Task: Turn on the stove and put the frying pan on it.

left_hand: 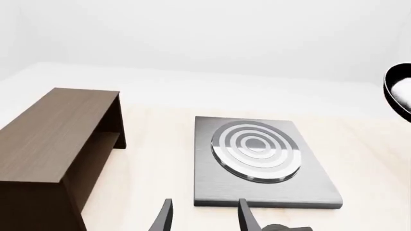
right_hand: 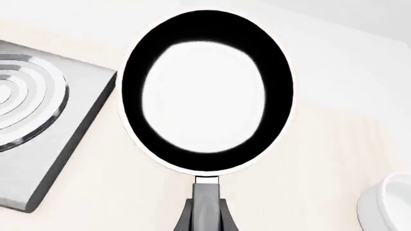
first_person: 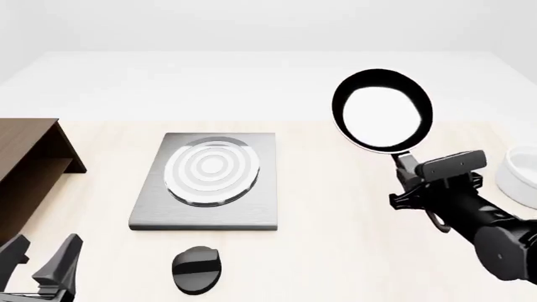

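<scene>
Black pan: we see the frying pan [first_person: 383,111] held up off the table, to the right of the stove [first_person: 210,181] and well apart from it, its glossy inside facing the front camera.
Right gripper: the right gripper [first_person: 409,170] has its fingers closed on the pan's long handle; in the right wrist view the fingers sit tight on both sides of the handle just behind the pan [right_hand: 205,91].
Left gripper: the left gripper [first_person: 42,261] hangs low at the near left of the table with its jaws apart and nothing between them; the left wrist view shows both fingers [left_hand: 163,216] spread, looking toward the stove [left_hand: 257,161].
Grey slab: the stove lies flat near the middle of the table, its ringed burner [first_person: 211,170] bare.
Knob: the black oval knob [first_person: 196,269] lies in front of the stove's near edge, just apart from it; no gripper touches it, and we cannot tell from these views whether it is turned.
Done so far: we judge the pan grasped and lifted.
Left to do: the knob probably needs turning, and the pan needs carrying left and setting down on the burner.
Around: a brown wooden shelf [first_person: 29,163] stands left of the stove, and a white bowl [first_person: 520,171] sits at the far right edge, near the right arm.
In the way: we see nothing between the pan and the burner; the bowl sits close beside the right arm, and the shelf is close to the left gripper's reach.
</scene>
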Robot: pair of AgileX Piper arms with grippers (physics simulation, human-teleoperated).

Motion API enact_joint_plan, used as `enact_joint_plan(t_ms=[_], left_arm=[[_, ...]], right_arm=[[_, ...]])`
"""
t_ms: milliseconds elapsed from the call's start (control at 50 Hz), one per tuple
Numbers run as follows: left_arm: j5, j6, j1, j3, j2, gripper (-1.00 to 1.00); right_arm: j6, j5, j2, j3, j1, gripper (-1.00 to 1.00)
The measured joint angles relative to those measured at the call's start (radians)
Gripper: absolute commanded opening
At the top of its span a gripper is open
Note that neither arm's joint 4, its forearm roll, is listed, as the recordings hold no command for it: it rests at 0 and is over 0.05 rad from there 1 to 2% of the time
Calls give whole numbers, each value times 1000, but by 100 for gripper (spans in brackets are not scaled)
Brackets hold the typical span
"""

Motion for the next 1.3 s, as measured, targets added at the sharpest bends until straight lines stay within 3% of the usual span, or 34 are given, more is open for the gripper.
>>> enact_joint_plan(t_ms=[300, 580, 740, 860, 1300], left_arm=[[5, -5, -5, -4, -1, 100], [8, -14, -12, -9, -1, 100], [22, -22, -13, -14, 6, 100], [-90, -32, -13, 10, 93, 100], [-39, -51, -11, 10, 10, 100]], right_arm=[[89, 130, 110, -227, 252, -100], [124, 187, 274, -410, 393, -100], [124, 197, 376, -482, 449, -100], [121, 204, 440, -529, 478, -100], [110, 206, 589, -627, 558, -100]])
